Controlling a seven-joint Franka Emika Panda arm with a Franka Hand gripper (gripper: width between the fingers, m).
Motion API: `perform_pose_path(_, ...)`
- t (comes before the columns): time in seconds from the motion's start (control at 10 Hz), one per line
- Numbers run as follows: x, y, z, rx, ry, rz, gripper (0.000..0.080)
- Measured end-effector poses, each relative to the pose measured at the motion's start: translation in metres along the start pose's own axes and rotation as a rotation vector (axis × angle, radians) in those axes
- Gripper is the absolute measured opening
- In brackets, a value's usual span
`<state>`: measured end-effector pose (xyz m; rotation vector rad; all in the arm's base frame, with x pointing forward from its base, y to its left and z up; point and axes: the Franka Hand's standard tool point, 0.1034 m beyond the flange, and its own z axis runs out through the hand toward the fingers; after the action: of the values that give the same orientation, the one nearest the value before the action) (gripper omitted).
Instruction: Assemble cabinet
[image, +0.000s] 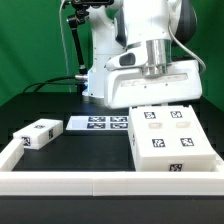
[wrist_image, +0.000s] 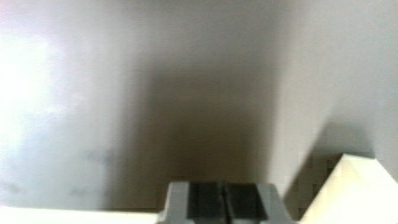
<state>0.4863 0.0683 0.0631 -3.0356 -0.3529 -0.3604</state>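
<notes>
One tool (wrist_image: 222, 203) low over big white cabinet (image: 171, 137) on worktop (image: 55, 105), small tagged block (image: 37, 134) well apart; tool fully shut.

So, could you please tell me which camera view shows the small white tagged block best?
The exterior view: the small block lies whole at that view's left, apart from the cabinet. The wrist view shows none of it, mostly a close, blurred grey surface.

Matt white plastic cabinet (image: 168, 136), smooth white plastic block (image: 38, 133), matt black table (image: 35, 104)
</notes>
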Motion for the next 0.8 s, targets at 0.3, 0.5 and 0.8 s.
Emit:
perform_pose_path(0.3,0.020,0.001,-0.026,0.002,-0.037,-0.009,0.0002)
perform_pose_path(0.5,0.030,0.001,-0.030,0.003,-0.034,-0.012,0.0002)
perform_pose_path(0.8,0.029,0.001,-0.029,0.004,-0.037,-0.012,0.0002)
